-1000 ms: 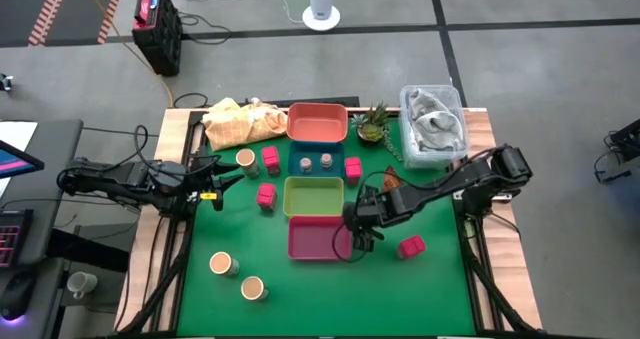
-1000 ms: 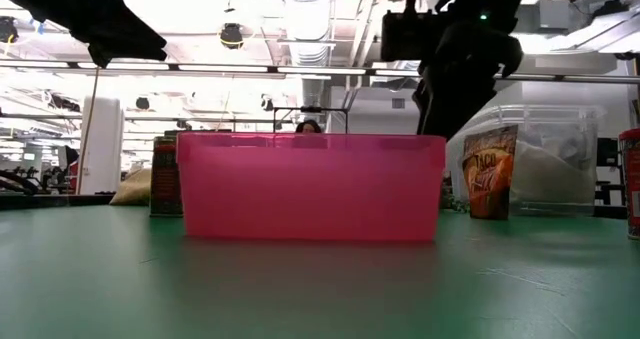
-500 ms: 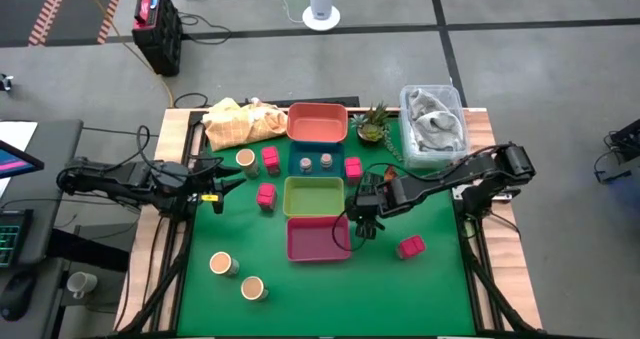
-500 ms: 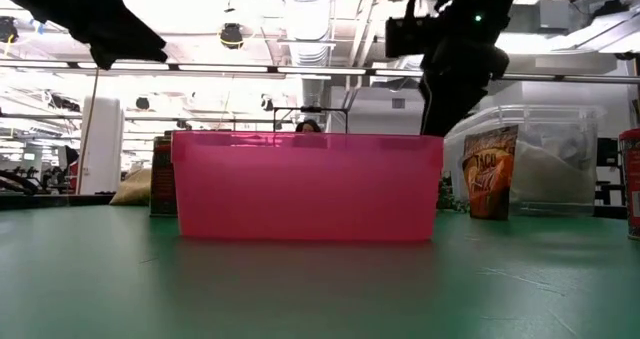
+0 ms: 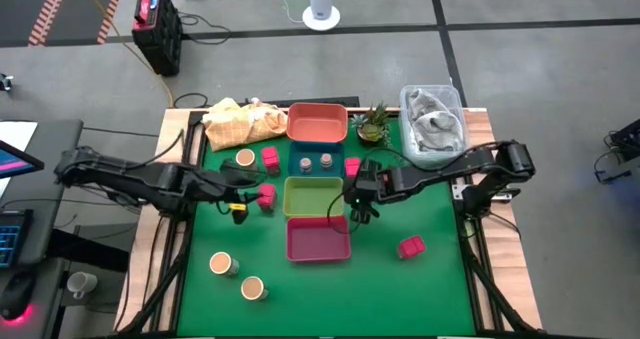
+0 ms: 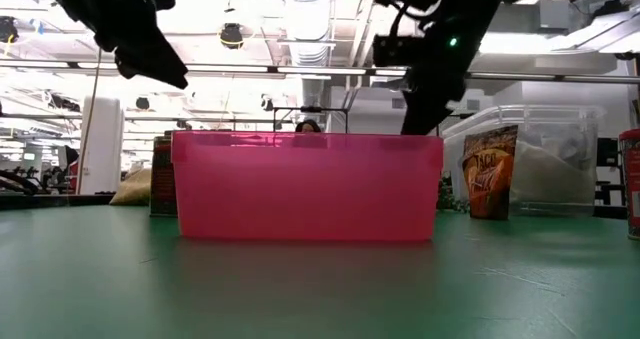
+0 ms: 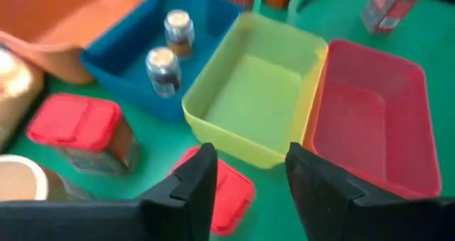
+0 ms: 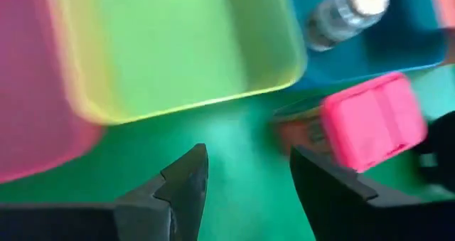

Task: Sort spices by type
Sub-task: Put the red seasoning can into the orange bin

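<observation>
My left gripper [image 5: 248,193] [image 7: 249,184] stands open, slanting down just left of a pink-red cube [image 5: 266,195] [image 7: 220,191] that sits on the mat beside the yellow-green tray [image 5: 296,211]. My right gripper [image 5: 357,205] [image 8: 245,177] hovers open off that tray's right end, near another pink-red cube [image 5: 352,166] [image 8: 373,120] standing by the blue tray [image 5: 340,167]. Two grey shaker jars [image 7: 165,69] stand in the blue tray. Further pink-red cubes [image 5: 270,159] [image 5: 410,246] and tan-topped jars [image 5: 245,159] [image 5: 221,264] [image 5: 253,288] stand on the mat. The orange-brown packet [image 6: 490,172] stands upright.
The orange tray [image 5: 318,122] is at the far edge and the pink tray [image 5: 318,251] nearest. A potted plant [image 5: 372,124], a clear bin of grey cloth [image 5: 433,124] and a yellow cloth [image 5: 238,122] lie along the far edge. Open mat lies at the near right.
My left gripper has reached toward the table's right, tipping downward, up to the pink-red cube beside the yellow-green tray. My right gripper has moved from the pink tray's right end toward the far edge, ending beside the yellow-green tray.
</observation>
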